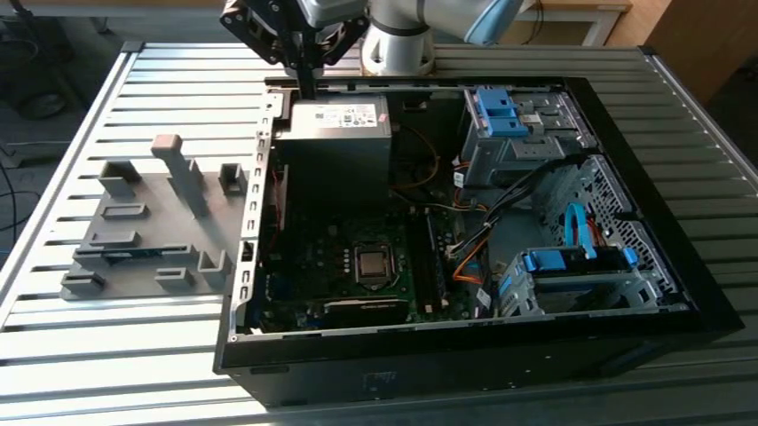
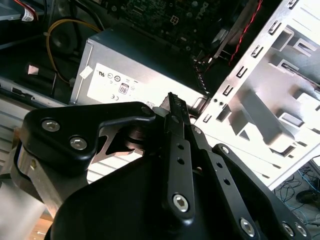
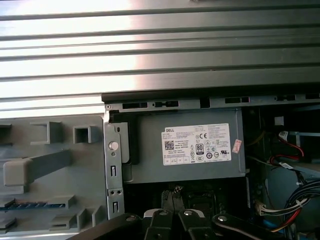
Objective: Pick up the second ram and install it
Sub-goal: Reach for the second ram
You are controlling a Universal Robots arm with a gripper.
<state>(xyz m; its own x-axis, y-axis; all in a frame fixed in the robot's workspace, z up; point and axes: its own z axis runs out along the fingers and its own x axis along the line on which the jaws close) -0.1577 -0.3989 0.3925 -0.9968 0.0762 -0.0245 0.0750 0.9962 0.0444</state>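
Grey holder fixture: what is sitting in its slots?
In the first wrist view, a blue ram stick lies in one slot of the grey holder fixture. The slot walls cover the part sunk inside.

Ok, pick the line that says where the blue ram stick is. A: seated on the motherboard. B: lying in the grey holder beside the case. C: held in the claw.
B: the blue ram stick lies in a slot of the grey holder, while the claw hangs over the power supply.
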